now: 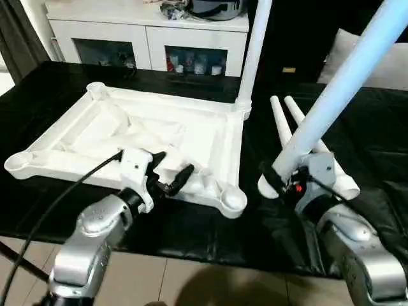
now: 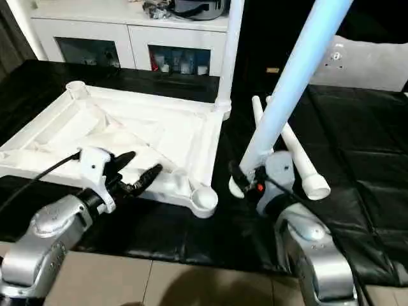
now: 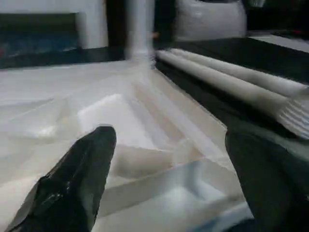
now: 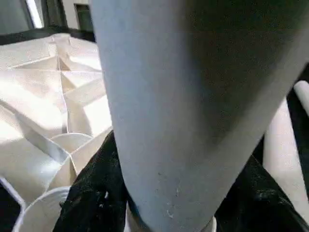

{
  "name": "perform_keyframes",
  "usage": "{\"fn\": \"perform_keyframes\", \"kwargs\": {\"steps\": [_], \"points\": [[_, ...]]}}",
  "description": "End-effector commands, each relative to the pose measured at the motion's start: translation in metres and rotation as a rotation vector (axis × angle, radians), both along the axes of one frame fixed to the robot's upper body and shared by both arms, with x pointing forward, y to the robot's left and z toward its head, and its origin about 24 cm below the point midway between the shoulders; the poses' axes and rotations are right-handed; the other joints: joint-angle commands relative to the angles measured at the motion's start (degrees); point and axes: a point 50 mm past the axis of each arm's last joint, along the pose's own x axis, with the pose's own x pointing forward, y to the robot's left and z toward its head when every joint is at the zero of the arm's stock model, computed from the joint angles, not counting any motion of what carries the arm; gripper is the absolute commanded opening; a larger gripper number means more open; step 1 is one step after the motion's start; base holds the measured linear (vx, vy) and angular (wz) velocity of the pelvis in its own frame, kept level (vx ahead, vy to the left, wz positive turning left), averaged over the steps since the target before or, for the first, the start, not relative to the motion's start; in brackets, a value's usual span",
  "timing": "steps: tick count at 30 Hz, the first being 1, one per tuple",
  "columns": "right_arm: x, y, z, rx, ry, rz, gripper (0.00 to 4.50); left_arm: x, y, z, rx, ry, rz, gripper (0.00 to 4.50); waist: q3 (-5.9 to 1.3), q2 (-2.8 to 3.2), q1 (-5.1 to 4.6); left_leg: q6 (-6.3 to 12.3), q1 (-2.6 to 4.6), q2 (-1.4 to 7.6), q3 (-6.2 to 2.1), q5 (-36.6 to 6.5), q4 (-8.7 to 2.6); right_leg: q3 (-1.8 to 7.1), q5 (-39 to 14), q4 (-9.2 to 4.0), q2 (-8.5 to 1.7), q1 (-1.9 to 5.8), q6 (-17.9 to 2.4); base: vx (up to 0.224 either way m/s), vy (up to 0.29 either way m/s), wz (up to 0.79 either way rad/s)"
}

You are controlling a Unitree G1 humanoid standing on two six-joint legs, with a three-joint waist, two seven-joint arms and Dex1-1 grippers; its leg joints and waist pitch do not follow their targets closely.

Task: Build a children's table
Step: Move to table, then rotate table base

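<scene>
Both head cameras look down over the upturned table top (image 1: 159, 137); wrist cameras sit close, sharing its ribs.

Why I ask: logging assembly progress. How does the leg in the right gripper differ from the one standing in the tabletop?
The held leg leans tilted, clamped in the right gripper, its end off the tabletop. The fitted leg stands upright in the far corner socket, ungripped. Both are long white tubes.

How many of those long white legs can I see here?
4. One white tapered tube leg stands upright in the upturned white plastic tabletop's far corner socket, one is held slanting in the right gripper, and two lie on the black cloth beside it.
</scene>
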Motion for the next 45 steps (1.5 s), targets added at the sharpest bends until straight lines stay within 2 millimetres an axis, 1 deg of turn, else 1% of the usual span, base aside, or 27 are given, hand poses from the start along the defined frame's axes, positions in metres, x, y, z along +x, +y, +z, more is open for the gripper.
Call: {"fn": "perform_keyframes", "kwargs": {"steps": [1, 2, 3, 4, 5, 6, 7, 9, 12, 14, 16, 17, 18, 19, 21, 22, 25, 27, 30, 31, 33, 35, 38, 39, 42, 43, 45], "points": [[0.004, -0.003, 0.005, 0.033, -0.021, 0.004, 1.90, 0.002, -0.006, -0.002, 0.053, 0.006, -0.096, 4.43, -1.81, 0.33, -0.58, -1.75, 0.53, 4.05, -1.42, -22.2, -6.40, 2.80, -26.2, -5.98, -4.41, 1.10, -6.5, -0.051, 0.020, 0.03], [0.004, -0.003, 0.005, 0.037, -0.020, 0.012, 1.90, 0.003, -0.006, -0.002, 0.072, 0.008, -0.115, 4.43, -1.83, 0.95, -0.57, -2.04, 0.42, 4.11, -1.63, -22.2, -6.56, 2.77, -26.1, -5.97, -4.57, 1.23, -6.3, -0.051, 0.020, 0.03], [0.006, -0.004, 0.006, 0.030, -0.052, 0.010, 1.90, 0.005, -0.007, -0.002, 0.107, 0.001, -0.158, 4.49, -1.82, 0.41, -0.93, -2.14, -0.03, 4.22, -1.72, -22.1, -6.70, 2.64, -25.7, -5.97, -4.59, 1.55, -6.0, 0.000, 0.000, 0.00], [0.006, -0.004, 0.006, 0.030, -0.052, 0.010, 1.90, 0.005, -0.007, -0.002, 0.107, 0.001, -0.158, 4.49, -2.09, 0.57, -0.92, -1.89, -0.13, 4.19, -1.58, -20.5, -6.65, 2.66, -24.3, -6.06, -4.82, 1.68, -6.2, 0.000, 0.000, 0.00], [0.009, -0.003, 0.008, 0.020, -0.088, 0.026, 1.90, 0.007, -0.008, -0.003, 0.158, 0.006, -0.256, 4.50, -2.14, 0.59, -0.91, -1.74, -0.17, 4.25, -1.54, -19.4, -6.65, 2.68, -22.8, -5.91, -4.84, 1.75, -6.7, 0.000, 0.000, 0.00], [0.009, -0.003, 0.008, 0.019, -0.087, 0.026, 1.90, 0.007, -0.008, -0.003, 0.161, 0.007, -0.262, 4.50, -2.21, 0.61, -0.73, -1.35, -0.19, 4.22, -1.32, -17.6, -6.64, 2.75, -21.0, -5.89, -4.83, 1.66, -7.1, 0.000, 0.000, 0.00], [0.011, -0.005, 0.006, 0.011, -0.063, 0.024, 1.90, 0.012, -0.009, -0.005, 0.213, 0.022, -0.373, 4.20, -2.01, 0.99, -0.82, -1.17, -0.30, 4.13, -1.28, -17.1, -6.80, 2.71, -19.9, -6.08, -4.65, 1.77, -7.5, 0.000, 0.000, 0.00], [0.012, -0.005, 0.006, 0.010, -0.046, 0.036, 1.90, 0.017, -0.008, -0.006, 0.243, 0.033, -0.426, 4.10, -2.36, 0.86, -0.79, -1.19, -0.08, 4.15, -1.08, -16.3, -6.56, 2.76, -18.5, -5.64, -4.77, 1.86, -8.5, 0.000, 0.000, 0.00], [0.011, -0.005, 0.006, 0.006, -0.052, 0.086, 1.90, 0.023, -0.005, -0.008, 0.286, 0.054, -0.514, 3.85, -2.58, 0.76, -0.48, -0.05, -0.46, 4.15, -0.70, -12.3, -6.34, 2.77, -14.9, -5.30, -4.88, 2.28, -10.0, 0.000, 0.000, 0.00], [0.009, -0.003, 0.004, 0.013, -0.038, 0.122, 1.90, 0.031, -0.001, -0.011, 0.333, 0.070, -0.566, 3.64, -2.99, 0.68, -0.28, 0.84, -0.47, 4.13, -0.39, -8.2, -6.01, 2.75, -10.7, -5.04, -4.96, 2.56, -10.9, 0.000, 0.000, 0.00], [0.009, -0.003, 0.004, 0.016, -0.035, 0.131, 1.90, 0.033, -0.001, -0.011, 0.341, 0.073, -0.574, 3.45, -3.47, 0.75, -0.12, 2.09, -0.58, 4.32, -0.24, -2.1, -5.66, 2.56, -1.2, -3.95, -5.05, 3.01, -13.0, 0.000, 0.000, 0.00], [0.008, -0.002, 0.003, 0.019, -0.032, 0.146, 1.90, 0.036, 0.000, -0.012, 0.351, 0.078, -0.596, 3.34, -3.55, 0.69, -0.10, 2.86, -0.70, 4.31, -0.15, -0.1, -5.53, 2.42, 1.9, -3.69, -4.99, 3.13, -14.0, 0.000, 0.000, 0.00], [0.008, -0.001, 0.003, 0.016, -0.035, 0.154, 1.90, 0.041, 0.000, -0.012, 0.359, 0.084, -0.635, 3.18, -3.53, 0.67, -0.08, 3.33, -0.73, 4.19, -0.08, 0.4, -5.46, 2.40, 2.5, -3.76, -4.95, 3.14, -14.2, 0.000, 0.000, 0.00], [0.008, 0.000, 0.003, 0.015, -0.036, 0.155, 1.90, 0.043, 0.000, -0.012, 0.361, 0.085, -0.656, 3.18, -3.55, 0.84, -0.01, 3.63, -0.55, 4.12, 0.08, 0.4, -5.38, 2.35, 3.0, -3.79, -4.87, 3.01, -14.8, 0.000, 0.000, 0.00], [0.008, 0.000, 0.002, 0.021, -0.040, 0.157, 1.90, 0.049, 0.000, -0.016, 0.375, 0.103, -0.713, 3.00, -3.52, 0.80, -0.04, 3.70, -0.53, 4.19, 0.20, -0.3, -5.40, 2.37, 3.0, -3.81, -4.92, 3.05, -15.4, 0.000, 0.000, 0.00], [0.008, 0.000, 0.002, 0.021, -0.040, 0.157, 1.90, 0.049, 0.000, -0.017, 0.377, 0.104, -0.715, 2.88, -3.54, 1.29, 0.10, 3.53, -0.44, 4.28, 0.04, -0.8, -5.41, 2.36, 2.6, -3.75, -5.06, 3.09, -15.6, 0.000, 0.000, 0.00], [0.007, 0.000, 0.002, 0.024, -0.039, 0.159, 1.90, 0.053, 0.001, -0.021, 0.422, 0.098, -0.739, 2.64, -3.24, 0.96, -0.09, 2.22, -0.39, 4.72, 0.10, -5.0, -5.76, 2.49, -1.6, -4.20, -5.33, 3.22, -15.8, 0.000, 0.000, 0.00], [0.006, 0.000, 0.001, 0.025, -0.035, 0.160, 1.90, 0.057, 0.000, -0.022, 0.407, 0.108, -0.741, 2.38, -3.19, 1.00, 0.03, 1.73, -0.07, 4.82, 0.25, -6.1, -5.79, 2.59, -4.1, -4.46, -5.42, 3.03, -15.7, 0.000, 0.000, 0.00], [0.005, 0.001, 0.001, 0.024, -0.032, 0.165, 1.90, 0.060, 0.001, -0.025, 0.424, 0.134, -0.757, 2.20, -3.12, 0.89, 0.18, 1.29, -0.09, 4.99, 0.34, -6.5, -5.94, 2.62, -5.0, -4.45, -5.43, 3.01, -15.7, 0.000, 0.000, 0.00], [0.005, 0.001, 0.000, 0.026, -0.033, 0.167, 1.90, 0.061, 0.002, -0.026, 0.432, 0.144, -0.766, 2.05, -3.05, 1.13, 0.17, 1.08, -0.06, 4.96, 0.36, -7.1, -5.97, 2.62, -5.9, -4.52, -5.42, 2.95, -15.5, 0.000, 0.000, 0.00], [0.005, 0.002, 0.000, 0.028, -0.033, 0.169, 1.90, 0.064, 0.004, -0.027, 0.436, 0.150, -0.777, 1.95, -3.00, 0.90, 0.12, 0.98, -0.07, 4.81, 0.37, -7.7, -6.04, 2.60, -7.7, -4.91, -5.33, 2.97, -14.9, 0.000, 0.000, 0.00], [0.005, 0.002, 0.000, 0.031, -0.033, 0.172, 1.90, 0.066, 0.004, -0.024, 0.432, 0.142, -0.783, 1.78, -3.10, 0.91, 0.20, 0.80, -0.08, 5.11, 0.26, -7.1, -6.09, 2.63, -6.3, -4.58, -5.56, 3.04, -15.2, 0.000, 0.000, 0.00], [0.006, 0.002, 0.000, 0.032, -0.034, 0.173, 1.90, 0.068, 0.004, -0.024, 0.432, 0.138, -0.793, 1.66, -3.19, 0.83, 0.24, 1.16, -0.05, 5.13, 0.37, -6.1, -5.96, 2.65, -4.1, -4.44, -5.62, 3.05, -16.0, 0.000, 0.000, 0.00], [0.006, 0.002, 0.000, 0.032, -0.034, 0.173, 1.90, 0.068, 0.004, -0.024, 0.432, 0.138, -0.794, 1.44, -3.20, 0.84, 0.24, 1.45, -0.05, 5.08, 0.39, -5.8, -5.94, 2.60, -3.6, -4.40, -5.53, 3.06, -16.1, 0.000, 0.000, 0.00], [0.007, 0.002, 0.000, 0.031, -0.044, 0.167, 1.90, 0.069, 0.005, -0.025, 0.445, 0.144, -0.803, 1.20, -3.13, 1.11, 0.34, 1.36, 0.00, 5.18, 0.35, -6.7, -6.02, 2.63, -4.4, -4.51, -5.66, 3.07, -16.3, 0.000, 0.000, 0.00], [0.007, 0.002, 0.000, 0.032, -0.045, 0.166, 1.90, 0.070, 0.005, -0.025, 0.445, 0.146, -0.804, 1.20, -3.08, 1.03, 0.30, 1.26, 0.02, 5.16, 0.37, -7.1, -6.06, 2.62, -4.9, -4.62, -5.61, 3.05, -16.2, 0.000, 0.000, 0.00], [0.007, 0.001, 0.001, 0.035, -0.047, 0.164, 1.90, 0.071, 0.005, -0.025, 0.444, 0.147, -0.806, 0.84, -3.07, 0.96, 0.34, 1.10, -0.04, 5.20, 0.34, -7.3, -6.09, 2.68, -5.3, -4.59, -5.72, 3.16, -16.3, 0.000, 0.000, 0.00]]}}
